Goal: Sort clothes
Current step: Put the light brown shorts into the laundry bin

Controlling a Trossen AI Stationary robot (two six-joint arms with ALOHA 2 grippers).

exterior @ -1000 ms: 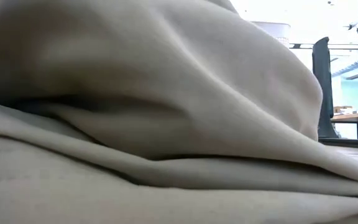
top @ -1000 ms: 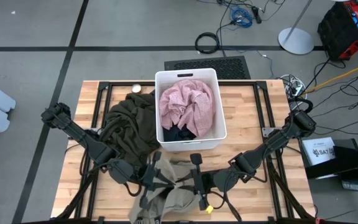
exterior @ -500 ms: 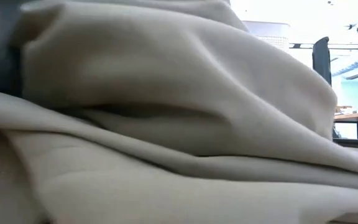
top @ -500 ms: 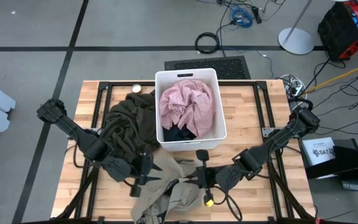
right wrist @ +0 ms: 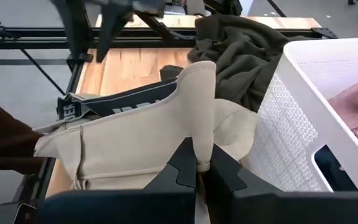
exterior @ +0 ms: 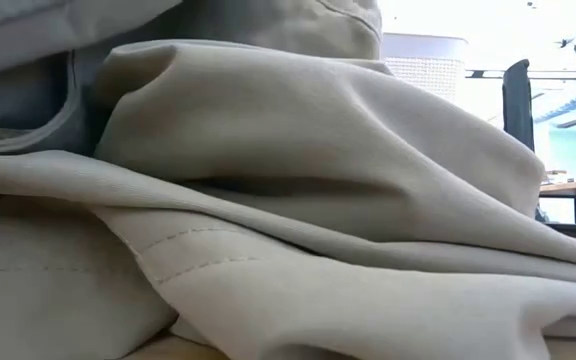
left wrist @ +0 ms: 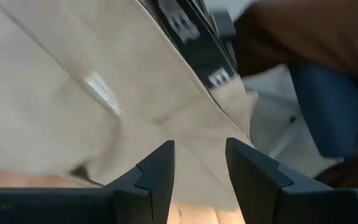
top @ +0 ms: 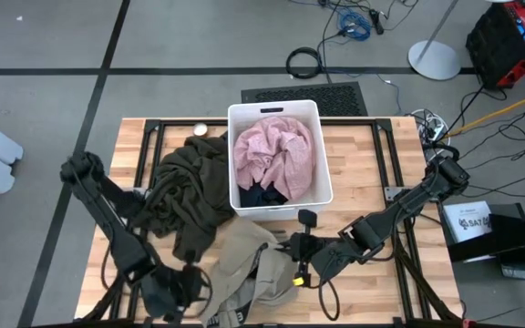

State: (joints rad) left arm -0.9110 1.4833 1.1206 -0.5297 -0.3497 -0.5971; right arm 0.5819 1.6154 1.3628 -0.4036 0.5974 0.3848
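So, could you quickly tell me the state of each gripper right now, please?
Left gripper: open, holding nothing, over the beige garment.
Right gripper: shut on the beige garment, lifting a fold beside the bin.

Legible text is scarce; the dark waistband (right wrist: 114,99) of the beige garment (right wrist: 135,140) carries pale block lettering, partly readable as "DER" in the right wrist view but too blurred to read in the left wrist view (left wrist: 194,40); a white sheet (top: 468,220) beside the table's right edge shows dark capitals, apparently "SAT"; the rest is illegible.
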